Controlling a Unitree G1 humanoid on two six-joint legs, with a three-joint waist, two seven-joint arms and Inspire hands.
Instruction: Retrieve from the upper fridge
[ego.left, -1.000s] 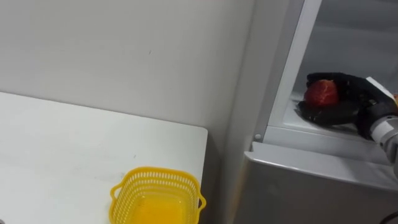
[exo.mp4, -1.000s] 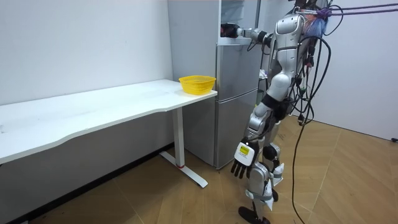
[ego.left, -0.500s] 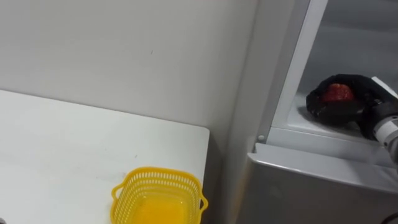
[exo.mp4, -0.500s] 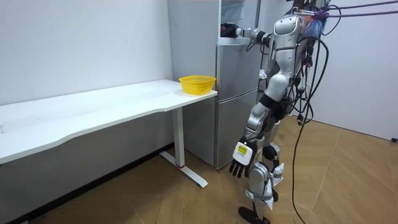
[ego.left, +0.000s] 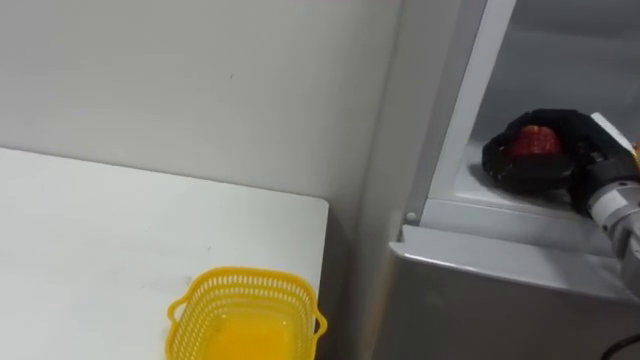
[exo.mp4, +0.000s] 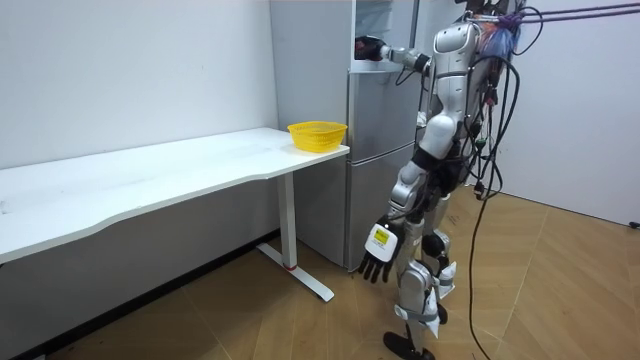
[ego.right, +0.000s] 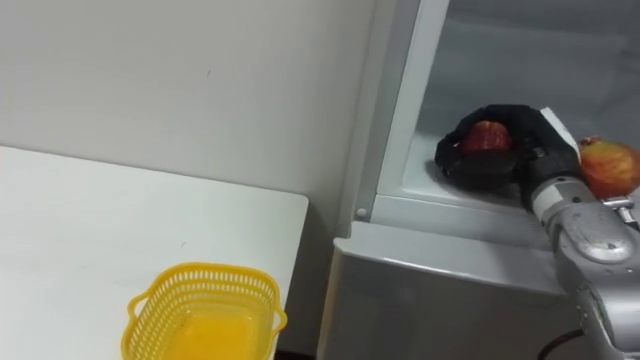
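- Stance (room view): the robot stands upright on the wood floor, close in front of the fridge (exo.mp4: 380, 150), just to the room view's right of the table's end. Its right arm is raised and stretched into the open upper compartment; its left arm hangs at its side.
- Right hand (ego.left: 530, 178): inside the upper compartment, low over the shelf floor (ego.left: 462, 186) and near the front lip. Its dark fingers are curled round 1 red apple (ego.left: 533, 142), clasping it from above and below. The red skin shows between the fingers. I cannot tell whether the apple rests on the shelf or sits just off it.
- Task's thing: the apple is in the right hand's grasp, within the upper fridge, on the far side of the compartment's front edge.
- 2nd fruit (ego.right: 610, 168): red and yellow, round, on the same shelf. It lies just right of the right hand, beside the wrist.
- Left hand (exo.mp4: 375, 262): hangs low beside the thigh with relaxed fingers pointing down, holding nothing.
- Lower fridge door (ego.left: 500, 300): closed, grey, directly beneath the open compartment.
- Table (ego.left: 90, 240): white top, left of the fridge, its right end just beside the fridge's side.
- Basket (ego.left: 246, 274): yellow, lattice-walled, with 2 small side handles. It stands upright on the table near that right end, well apart from both hands. No object can be made out inside it.
- Wall (ego.left: 200, 80): plain and pale, on the far side of the table.
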